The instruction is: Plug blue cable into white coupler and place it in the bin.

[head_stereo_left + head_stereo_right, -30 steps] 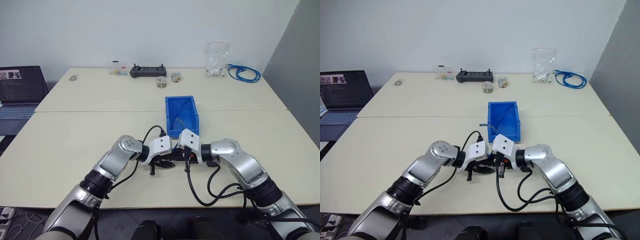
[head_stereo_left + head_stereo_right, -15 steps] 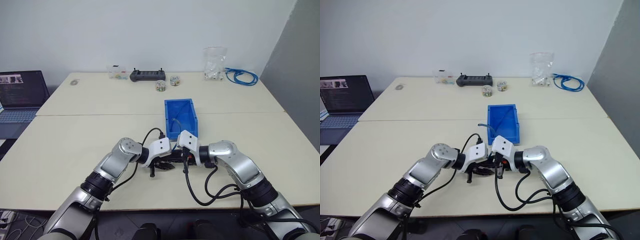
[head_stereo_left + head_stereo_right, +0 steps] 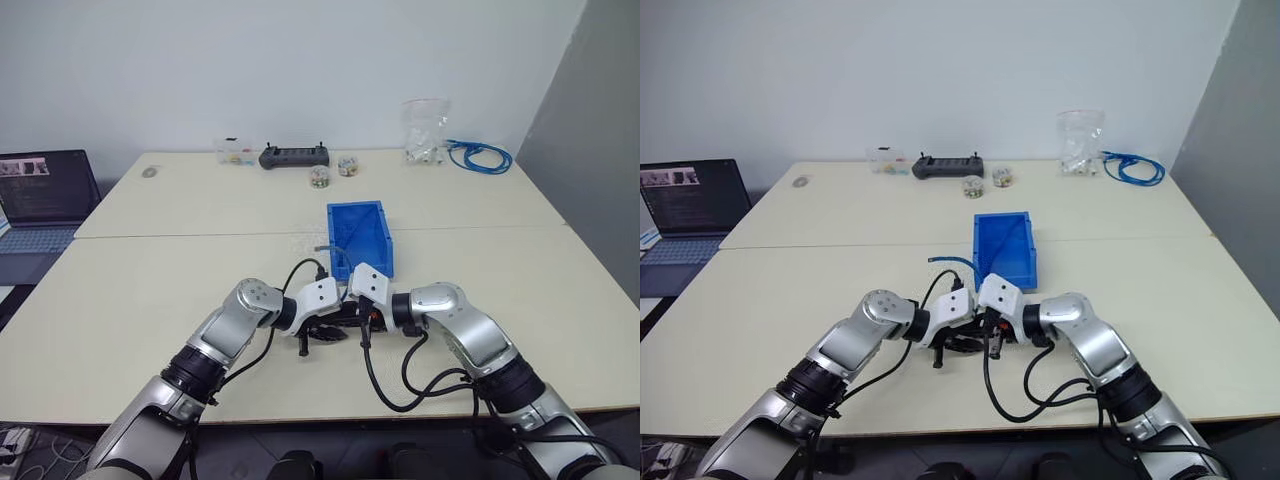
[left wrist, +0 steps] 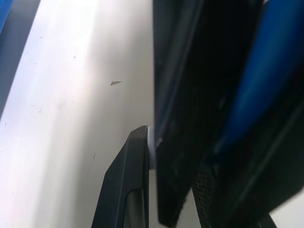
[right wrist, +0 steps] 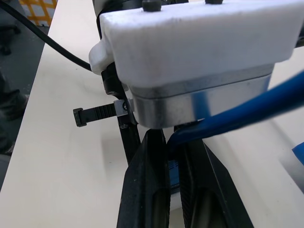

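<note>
Barely shifting since earlier: both fingers staying pinched, right [image 5: 173,190] gripping cable [image 5: 247,108], left [image 3: 322,333] load unclear; mating ongoing near bin [image 3: 360,236]; binning remaining.

Silver-grey arm segments with black ribbed forearm joints; white wrist housings with dark screws; black two-fingered left claw [image 3: 322,335] and right claw [image 3: 362,320]; looping black cables.

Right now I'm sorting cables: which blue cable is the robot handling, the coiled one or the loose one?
The loose blue cable, arching up from between both grippers before the bin; the coiled bundle lies untouched at the far right corner.
</note>
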You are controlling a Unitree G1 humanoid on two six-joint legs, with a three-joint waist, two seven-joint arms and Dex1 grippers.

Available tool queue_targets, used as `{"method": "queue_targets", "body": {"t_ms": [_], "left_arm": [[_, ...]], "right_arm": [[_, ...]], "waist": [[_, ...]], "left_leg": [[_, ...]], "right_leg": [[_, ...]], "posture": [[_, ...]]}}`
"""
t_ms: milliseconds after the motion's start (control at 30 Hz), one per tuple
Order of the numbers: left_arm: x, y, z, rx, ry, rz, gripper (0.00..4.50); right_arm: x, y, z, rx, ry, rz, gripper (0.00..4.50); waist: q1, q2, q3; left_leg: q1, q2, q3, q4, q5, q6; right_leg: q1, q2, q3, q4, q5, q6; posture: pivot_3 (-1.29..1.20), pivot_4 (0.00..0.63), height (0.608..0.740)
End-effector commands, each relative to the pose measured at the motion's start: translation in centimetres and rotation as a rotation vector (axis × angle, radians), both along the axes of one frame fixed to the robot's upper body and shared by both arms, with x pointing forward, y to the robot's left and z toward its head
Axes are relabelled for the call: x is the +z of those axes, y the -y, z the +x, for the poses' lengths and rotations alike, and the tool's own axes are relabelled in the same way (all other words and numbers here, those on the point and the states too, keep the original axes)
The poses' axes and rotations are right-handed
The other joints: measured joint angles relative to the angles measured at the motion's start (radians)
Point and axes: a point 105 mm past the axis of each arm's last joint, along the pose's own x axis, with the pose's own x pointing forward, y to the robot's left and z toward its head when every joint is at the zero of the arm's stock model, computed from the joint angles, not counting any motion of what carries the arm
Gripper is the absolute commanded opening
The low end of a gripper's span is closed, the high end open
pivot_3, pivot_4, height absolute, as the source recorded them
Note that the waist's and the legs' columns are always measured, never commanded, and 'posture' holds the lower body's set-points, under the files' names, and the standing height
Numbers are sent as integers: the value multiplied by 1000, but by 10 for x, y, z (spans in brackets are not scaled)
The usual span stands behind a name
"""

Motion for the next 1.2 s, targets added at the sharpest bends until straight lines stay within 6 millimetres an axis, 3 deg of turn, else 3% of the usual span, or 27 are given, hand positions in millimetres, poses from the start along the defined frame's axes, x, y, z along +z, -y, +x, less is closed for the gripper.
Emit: {"method": "queue_targets", "body": {"t_ms": [33, 400, 700, 767, 967, 1200], "left_arm": [[13, 1, 16, 58, 94, -13, 810], [14, -9, 18, 81, 99, -5, 810], [14, -11, 18, 88, 98, -6, 810], [14, -11, 18, 89, 99, -8, 810], [14, -9, 19, 90, 98, -11, 810], [13, -6, 17, 87, 93, -15, 810]], "right_arm": [[-106, 14, -58, 92, -354, -293, 0], [-121, 53, -61, 47, -387, -360, 0], [-122, 68, -61, 34, -387, -383, 0], [-120, 66, -62, 42, -387, -378, 0], [-107, 28, -58, 105, -359, -317, 0], [-110, 19, -57, 161, -351, -360, 0]], "waist": [[0, 0, 0], [0, 0, 0], [2, 0, 0], [2, 0, 0], [2, 0, 1], [1, 3, 3]], "left_leg": [[0, 0, 0, 0, 0, 0], [0, 0, -1, 0, 0, -1], [0, 0, -2, -1, -2, -1], [0, 0, -2, -1, -3, -1], [-1, 0, -2, -1, -3, -1], [-1, 0, -3, -3, -4, -1]], "right_leg": [[0, 0, 0, 0, -1, -2], [1, 0, 0, 0, -4, -4], [1, -1, 0, -1, -7, -4], [1, -1, 0, -1, -7, -4], [1, -1, 0, -1, -8, -4], [1, -1, 0, -1, -8, -5]], "posture": [[0, 150, 740], [0, 150, 740], [0, 150, 740], [0, 150, 740], [0, 150, 740], [0, 150, 740]]}}
